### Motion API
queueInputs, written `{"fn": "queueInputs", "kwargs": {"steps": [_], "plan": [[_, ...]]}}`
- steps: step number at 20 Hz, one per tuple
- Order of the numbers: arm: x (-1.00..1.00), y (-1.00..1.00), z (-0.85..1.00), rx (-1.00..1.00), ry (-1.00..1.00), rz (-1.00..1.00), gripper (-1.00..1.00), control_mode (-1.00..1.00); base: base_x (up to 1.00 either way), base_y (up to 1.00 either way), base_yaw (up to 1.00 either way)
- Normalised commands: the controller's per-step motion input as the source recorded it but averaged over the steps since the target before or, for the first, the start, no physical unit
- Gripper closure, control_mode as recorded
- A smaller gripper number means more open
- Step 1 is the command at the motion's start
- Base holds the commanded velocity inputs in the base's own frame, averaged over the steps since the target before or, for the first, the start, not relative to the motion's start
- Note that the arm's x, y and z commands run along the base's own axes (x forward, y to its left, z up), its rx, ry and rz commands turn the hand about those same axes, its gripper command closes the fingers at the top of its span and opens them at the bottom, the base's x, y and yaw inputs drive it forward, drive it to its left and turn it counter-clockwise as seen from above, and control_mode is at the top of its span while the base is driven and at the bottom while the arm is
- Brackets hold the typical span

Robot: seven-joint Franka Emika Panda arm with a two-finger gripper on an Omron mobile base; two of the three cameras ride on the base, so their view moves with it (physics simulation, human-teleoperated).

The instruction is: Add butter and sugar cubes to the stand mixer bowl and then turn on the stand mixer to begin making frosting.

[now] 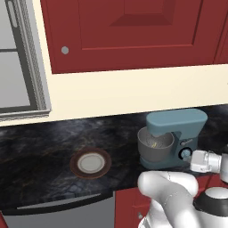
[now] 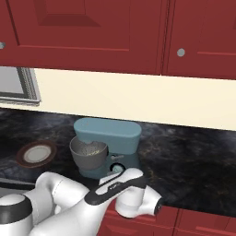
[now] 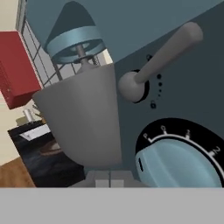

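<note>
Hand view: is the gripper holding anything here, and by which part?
Nothing is held. The gripper is shut with nothing between its tips, close to the round light-blue knob on the teal-blue stand mixer.

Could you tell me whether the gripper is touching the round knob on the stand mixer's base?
Cannot tell. In the hand view the knob looms close, but no view shows the meeting point.
</note>
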Motion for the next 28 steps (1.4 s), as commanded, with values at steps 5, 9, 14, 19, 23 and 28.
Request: {"fn": "queueInputs", "kwargs": {"steps": [5,9,14,19,23,28], "plan": [[0.10,-0.01,0.01,0.00,0.00,-0.16,1.00,-1.00,0.00,0.00,0.00],[0.17,-0.06,0.01,0.00,0.00,-0.21,1.00,-1.00,0.00,0.00,0.00],[0.21,-0.11,0.03,0.00,0.00,-0.19,1.00,-1.00,0.00,0.00,0.00],[0.22,-0.17,0.06,0.00,0.00,-0.17,1.00,-1.00,0.00,0.00,0.00],[0.20,-0.24,0.01,0.00,0.00,-0.17,1.00,-1.00,0.00,0.00,0.00],[0.15,-0.26,-0.01,0.00,0.00,-0.16,1.00,-1.00,0.00,0.00,0.00]]}}
